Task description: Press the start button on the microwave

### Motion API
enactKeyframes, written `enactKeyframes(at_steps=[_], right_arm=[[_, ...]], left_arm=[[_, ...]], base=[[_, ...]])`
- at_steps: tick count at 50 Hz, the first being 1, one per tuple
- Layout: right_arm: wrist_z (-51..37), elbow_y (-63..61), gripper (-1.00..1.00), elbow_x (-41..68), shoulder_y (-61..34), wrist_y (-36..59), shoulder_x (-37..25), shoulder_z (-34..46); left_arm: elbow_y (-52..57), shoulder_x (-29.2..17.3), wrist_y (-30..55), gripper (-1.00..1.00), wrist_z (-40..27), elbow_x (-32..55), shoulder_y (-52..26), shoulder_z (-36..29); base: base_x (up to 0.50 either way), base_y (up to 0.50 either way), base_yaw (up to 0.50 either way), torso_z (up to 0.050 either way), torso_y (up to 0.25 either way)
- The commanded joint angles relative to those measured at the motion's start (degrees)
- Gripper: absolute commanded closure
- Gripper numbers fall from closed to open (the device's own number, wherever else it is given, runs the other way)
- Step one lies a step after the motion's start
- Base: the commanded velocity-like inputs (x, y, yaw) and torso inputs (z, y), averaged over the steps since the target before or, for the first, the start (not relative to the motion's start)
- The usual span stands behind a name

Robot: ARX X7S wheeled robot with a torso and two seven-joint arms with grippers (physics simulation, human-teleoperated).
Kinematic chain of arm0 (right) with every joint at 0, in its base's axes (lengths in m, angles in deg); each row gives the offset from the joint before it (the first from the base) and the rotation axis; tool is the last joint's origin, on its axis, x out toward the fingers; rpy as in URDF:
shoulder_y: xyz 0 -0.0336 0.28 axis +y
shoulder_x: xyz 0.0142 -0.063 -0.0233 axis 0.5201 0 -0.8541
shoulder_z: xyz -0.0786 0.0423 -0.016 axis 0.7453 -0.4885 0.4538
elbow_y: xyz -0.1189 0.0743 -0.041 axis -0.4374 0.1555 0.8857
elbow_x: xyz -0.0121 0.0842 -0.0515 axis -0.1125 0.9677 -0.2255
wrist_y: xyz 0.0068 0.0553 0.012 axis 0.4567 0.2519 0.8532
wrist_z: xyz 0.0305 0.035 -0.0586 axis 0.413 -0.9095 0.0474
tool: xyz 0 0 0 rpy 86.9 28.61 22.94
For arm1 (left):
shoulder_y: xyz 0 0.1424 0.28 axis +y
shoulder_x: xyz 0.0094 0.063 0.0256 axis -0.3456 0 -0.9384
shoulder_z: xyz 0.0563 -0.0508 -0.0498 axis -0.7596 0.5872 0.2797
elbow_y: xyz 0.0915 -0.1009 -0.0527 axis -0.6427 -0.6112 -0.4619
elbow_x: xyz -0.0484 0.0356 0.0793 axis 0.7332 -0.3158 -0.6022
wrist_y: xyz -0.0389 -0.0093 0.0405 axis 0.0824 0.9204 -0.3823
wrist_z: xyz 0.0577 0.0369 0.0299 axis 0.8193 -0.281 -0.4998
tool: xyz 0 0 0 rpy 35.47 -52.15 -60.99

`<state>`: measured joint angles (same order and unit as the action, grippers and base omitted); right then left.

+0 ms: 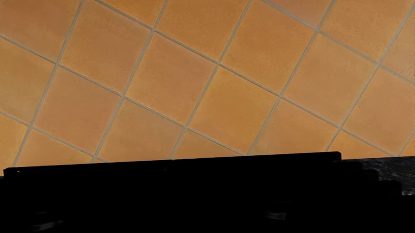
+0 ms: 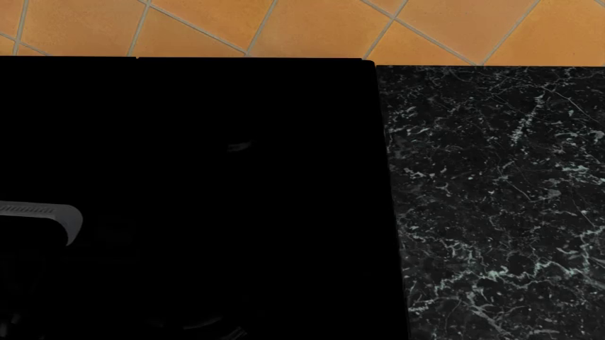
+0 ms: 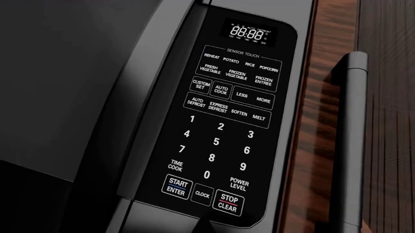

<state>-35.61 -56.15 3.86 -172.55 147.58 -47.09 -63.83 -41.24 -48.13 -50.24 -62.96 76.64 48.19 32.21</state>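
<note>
The microwave's control panel [image 3: 227,121] fills the right wrist view, with a lit display [image 3: 246,33] and a number pad. The START/ENTER button [image 3: 177,188] sits in the lowest row, beside CLOCK [image 3: 202,195] and STOP/CLEAR [image 3: 228,203]. My right gripper [image 3: 205,226] shows only as one dark pointed tip just under the CLOCK button, close to the panel, its fingers together and a little to the side of START. The microwave does not show in the head view. My left gripper cannot be made out against the black surface in the left wrist view.
A dark vertical cabinet handle [image 3: 347,141] on brown wood [image 3: 382,97] stands beside the panel. The microwave's dark door [image 3: 71,87] is on the other side. In the head view a black cooktop [image 2: 189,177] meets a black marble counter [image 2: 501,198] below orange wall tiles [image 2: 283,25].
</note>
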Motion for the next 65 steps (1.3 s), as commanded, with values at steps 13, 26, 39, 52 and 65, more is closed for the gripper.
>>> enactKeyframes(at_steps=[13, 26, 39, 52, 65], right_arm=[[6.4, 10.2, 1.00, -6.0, -2.6, -7.9, -0.7, 6.9], [9.2, 16.0, 1.00, -8.9, -3.2, -12.2, 0.1, 9.1], [11.6, 21.7, 1.00, -13.1, -3.3, -16.6, -0.6, 12.1], [13.0, 22.5, 1.00, -12.2, -3.6, -17.7, 0.7, 11.8], [13.6, 22.4, 1.00, -11.3, -3.5, -17.8, 1.3, 11.6]], left_arm=[[-1.7, -1.3, -0.7, -1.00, -0.1, 1.0, -0.6, 0.0], [-2.4, -1.5, -1.5, -1.00, -0.2, 1.3, -0.4, -0.2], [-3.4, -1.6, -2.3, -1.00, -0.4, 1.6, -0.3, -0.3], [-3.7, -1.8, -2.3, -1.00, -0.7, 1.8, -0.4, -0.5], [-3.5, -2.1, -2.0, -1.00, -1.0, 1.9, -0.7, -1.1]], base=[[0.01, 0.00, 0.00, 0.000, 0.000], [0.01, 0.00, 0.00, -0.002, 0.000], [0.01, 0.00, 0.00, -0.002, 0.000], [0.01, 0.00, 0.00, -0.002, 0.000], [0.01, 0.00, 0.00, -0.002, 0.000]])
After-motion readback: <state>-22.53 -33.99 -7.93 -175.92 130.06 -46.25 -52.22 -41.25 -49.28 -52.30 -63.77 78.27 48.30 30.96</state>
